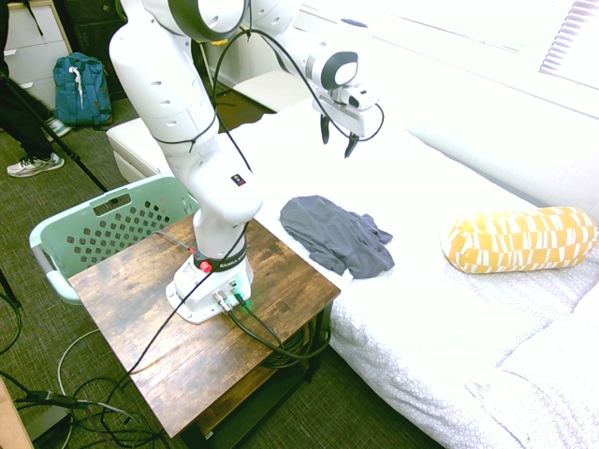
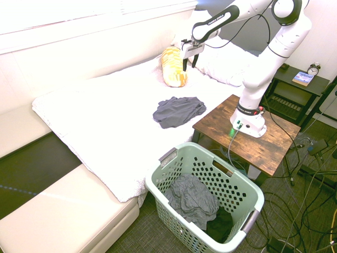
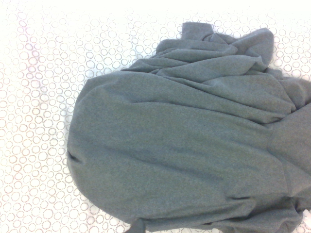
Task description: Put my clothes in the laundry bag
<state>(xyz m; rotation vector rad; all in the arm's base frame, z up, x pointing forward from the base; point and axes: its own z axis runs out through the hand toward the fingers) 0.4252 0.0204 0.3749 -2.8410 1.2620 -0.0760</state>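
Gripper (image 1: pixel 338 142) hangs spread apart above the crumpled grey garment (image 1: pixel 334 235), its folds hiding its shape.

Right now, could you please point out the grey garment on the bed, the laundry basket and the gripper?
grey garment (image 1: pixel 332 234), first exterior view, middle of the crumpled fabric.
laundry basket (image 2: pixel 247 185), second exterior view, bare top rim.
gripper (image 1: pixel 339 137), first exterior view, midway between the open fingertips.

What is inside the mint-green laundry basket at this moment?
The laundry basket holds a crumpled grey garment and a darker piece of fabric beside it. Whatever lies beneath them is covered.
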